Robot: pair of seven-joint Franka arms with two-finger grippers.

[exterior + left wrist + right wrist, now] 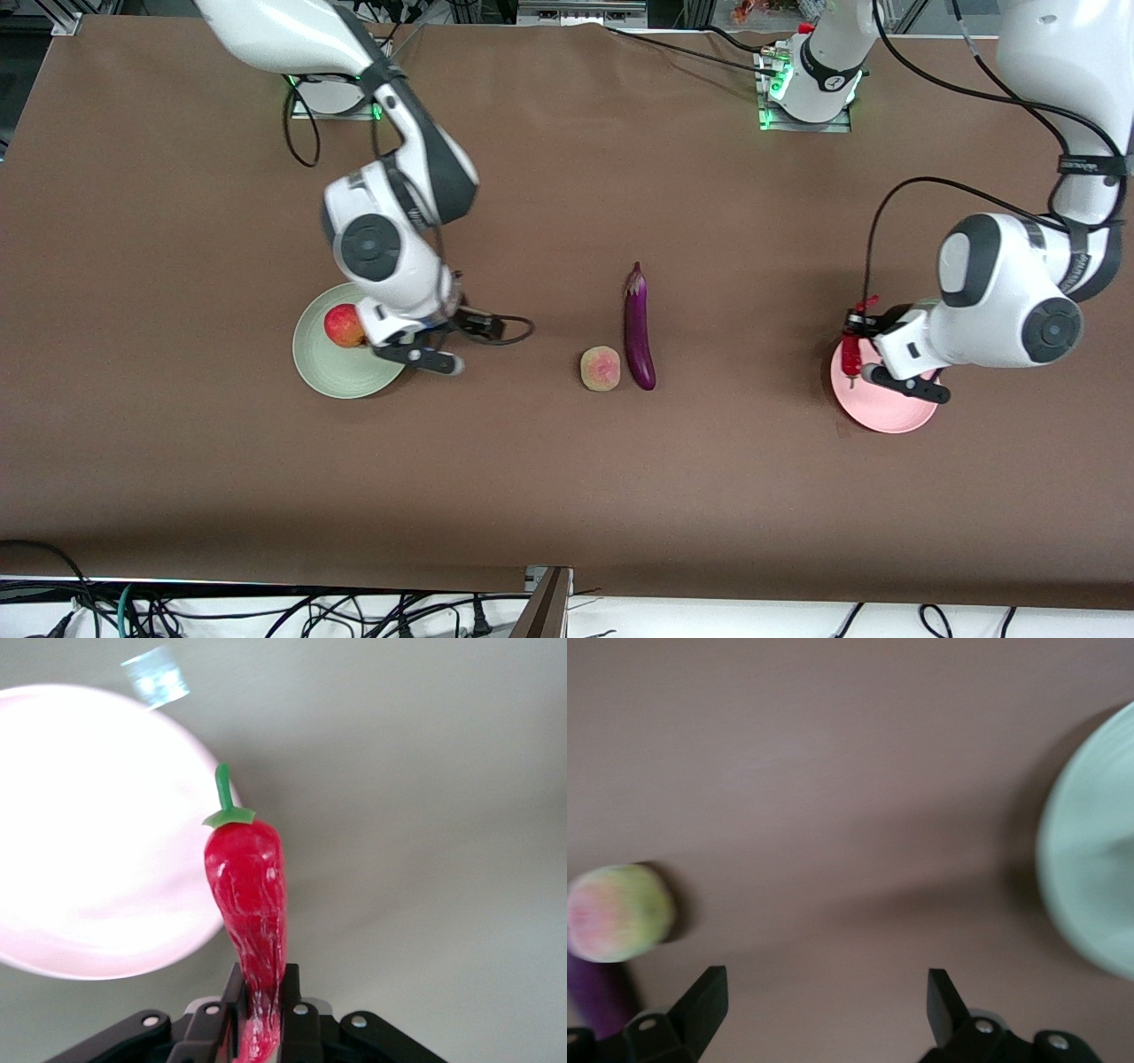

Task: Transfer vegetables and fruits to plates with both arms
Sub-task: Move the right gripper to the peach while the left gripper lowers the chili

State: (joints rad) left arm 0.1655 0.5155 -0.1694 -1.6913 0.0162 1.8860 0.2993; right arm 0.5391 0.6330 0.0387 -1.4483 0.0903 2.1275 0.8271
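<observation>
1. We see the left end effector clenched on the tail of the red chili pepper, which hangs with its green stem pointing away from the fingers, over the edge of the pink plate at the left arm's end of the table.
2. We judge the grip at the thin tip was chosen because it leaves the fatter body free to land first on the plate; the chili is not yet set down.
3. The right end effector hovers with its fingers spread wide and nothing between them, at the rim of the pale green plate on the side toward the peach.
4. The red-yellow apple sits on that green plate, so we take the fruit plate as half filled.
5. The peach and the purple eggplant lie on the bare table between the two plates, just beside each other, the eggplant on the side toward the pink plate with its calyx pointing toward the arms' bases.
6. The right wrist view faces the peach, so we read the empty end effector as turned toward it; the peach would go to the green plate and the eggplant to the pink one.
</observation>
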